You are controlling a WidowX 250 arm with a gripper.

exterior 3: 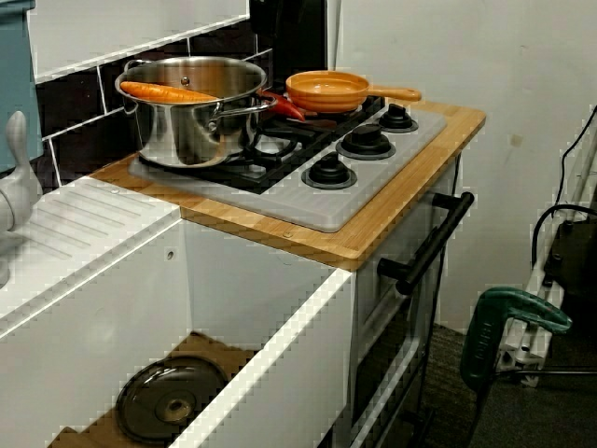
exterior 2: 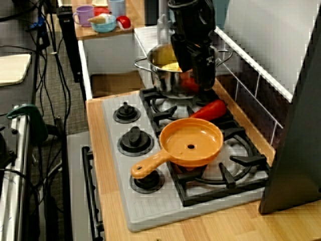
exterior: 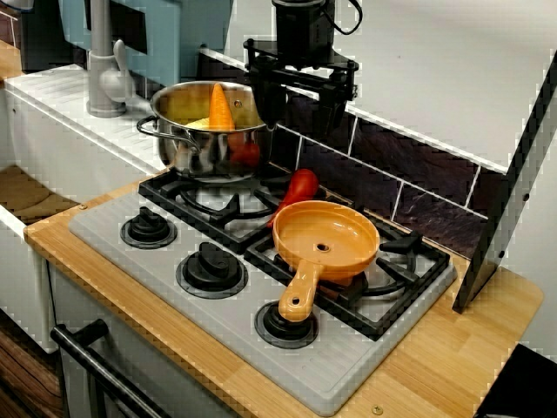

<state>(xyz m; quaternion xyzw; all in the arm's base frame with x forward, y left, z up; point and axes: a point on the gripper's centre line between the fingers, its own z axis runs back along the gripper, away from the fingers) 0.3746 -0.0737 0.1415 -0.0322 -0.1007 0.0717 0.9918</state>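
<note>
Your gripper (exterior: 300,122) hangs over the back of the hob with its jaws spread apart and nothing between them. On the sink side of the jaws stands the steel pot (exterior: 204,144), with a carrot (exterior: 220,106) leaning inside it. You cannot tell whether a finger touches the pot's rim. Just below the jaws a red pepper (exterior: 300,186) lies on the black grates (exterior: 402,245). Lower and nearer the front edge sits the orange pan (exterior: 329,237), its handle pointing at the knobs (exterior: 211,268).

The grey hob (exterior: 104,222) is set in a wooden counter (exterior: 487,340), and dark tiles (exterior: 418,170) run behind the jaws. In the view from the sink end, a dark lid (exterior 3: 173,406) lies down in the white sink (exterior 3: 280,345). A green-handled tool (exterior 3: 513,313) shows beyond the black oven handle (exterior 3: 434,238).
</note>
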